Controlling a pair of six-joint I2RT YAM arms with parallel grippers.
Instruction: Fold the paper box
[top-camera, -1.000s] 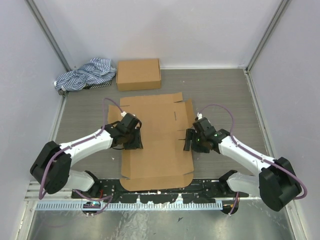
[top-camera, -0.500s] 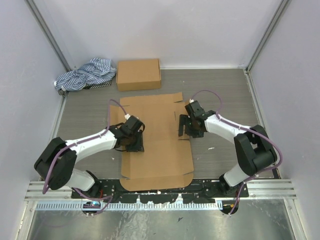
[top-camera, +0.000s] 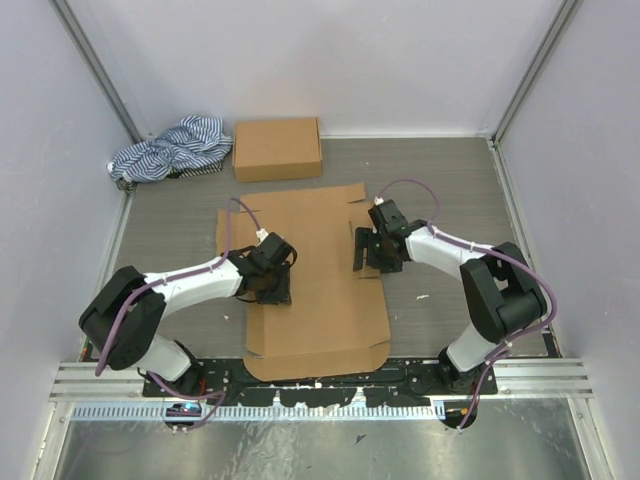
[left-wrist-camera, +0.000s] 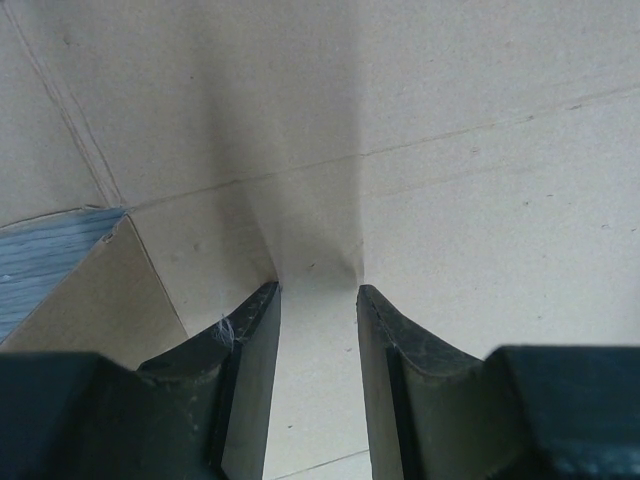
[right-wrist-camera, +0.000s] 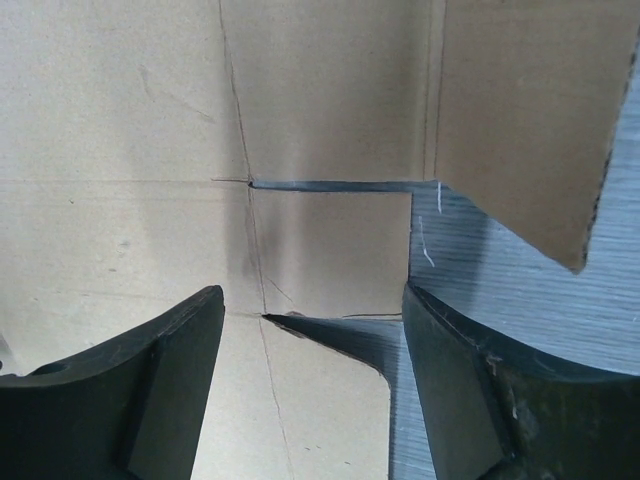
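At the middle of the grey worktop (top-camera: 450, 190) lies the unfolded paper box (top-camera: 320, 300), a flat brown cardboard sheet with its flaps spread, reaching from the near edge by the arm bases toward the back. On its left part sits the left pincer (top-camera: 277, 292), pointed down at the cardboard; the left wrist view shows its fingers (left-wrist-camera: 250, 370) narrowly parted with their tips at the sheet, nothing between them but the board beneath. At the sheet's right edge the right pincer (top-camera: 367, 250) stands spread wide, its fingers (right-wrist-camera: 140, 380) straddling a slit between two side flaps, with bare worktop showing past the cardboard's edge. Farther back, a closed cardboard box (top-camera: 277, 148) rests near the rear wall, and a striped cloth (top-camera: 170, 148) lies bunched just to its left.
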